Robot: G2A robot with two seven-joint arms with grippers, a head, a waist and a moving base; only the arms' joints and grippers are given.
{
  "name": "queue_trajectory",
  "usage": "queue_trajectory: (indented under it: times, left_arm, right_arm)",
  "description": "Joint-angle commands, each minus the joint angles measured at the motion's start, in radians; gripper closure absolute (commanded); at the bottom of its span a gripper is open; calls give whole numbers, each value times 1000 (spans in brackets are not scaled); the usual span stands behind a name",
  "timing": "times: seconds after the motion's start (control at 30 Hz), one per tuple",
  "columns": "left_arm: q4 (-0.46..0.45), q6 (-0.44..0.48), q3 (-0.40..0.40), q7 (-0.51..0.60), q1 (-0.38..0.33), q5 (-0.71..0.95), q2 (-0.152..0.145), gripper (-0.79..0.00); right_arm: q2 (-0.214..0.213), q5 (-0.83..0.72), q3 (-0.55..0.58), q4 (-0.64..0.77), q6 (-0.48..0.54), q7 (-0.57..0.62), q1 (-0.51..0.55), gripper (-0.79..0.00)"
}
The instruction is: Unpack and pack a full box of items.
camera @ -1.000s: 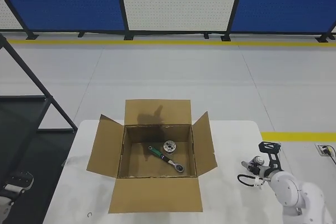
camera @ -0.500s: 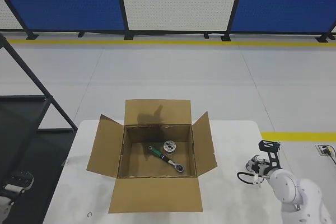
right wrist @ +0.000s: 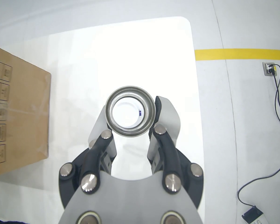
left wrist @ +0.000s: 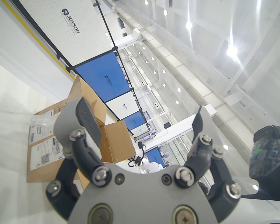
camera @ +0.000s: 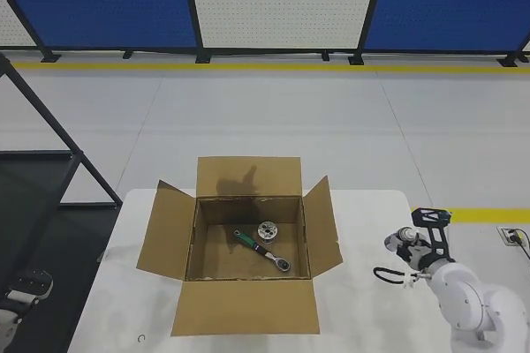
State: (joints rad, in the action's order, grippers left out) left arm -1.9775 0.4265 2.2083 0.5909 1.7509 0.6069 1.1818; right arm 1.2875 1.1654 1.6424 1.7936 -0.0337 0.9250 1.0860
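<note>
Between black pads [right wrist: 157, 108], a shiny metal ring [right wrist: 130, 133].

Brown box [camera: 247, 304], silver ring [right wrist: 109, 111], white table [camera: 362, 309].

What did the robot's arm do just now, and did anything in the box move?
The right gripper, closed on a metal ring, lifted it and drifted a little toward the table's far side. Nothing was let go. The cardboard box stayed where it was, and the ratchet wrench and the round metal part inside it did not move.
</note>
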Motion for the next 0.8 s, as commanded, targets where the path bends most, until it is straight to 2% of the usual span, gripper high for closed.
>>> queue_trajectory:
  times: [0.0, 0.3, 0.53, 0.77]
  left_arm:
    - [0, 0, 0, 0, 0, 0, 0, -785]
    - [0, 0, 0, 0, 0, 0, 0, -785]
    - [0, 0, 0, 0, 0, 0, 0, -785]
    - [0, 0, 0, 0, 0, 0, 0, -785]
  right_arm:
    - [-2, 0, -5, 53, 6, 15, -6, 0]
    - [-2, -19, -108, 221, 6, 88, -111, 0]
    - [5, 8, -255, 230, 23, 136, -258, 0]
    - [5, 8, -255, 230, 23, 136, -258, 0]
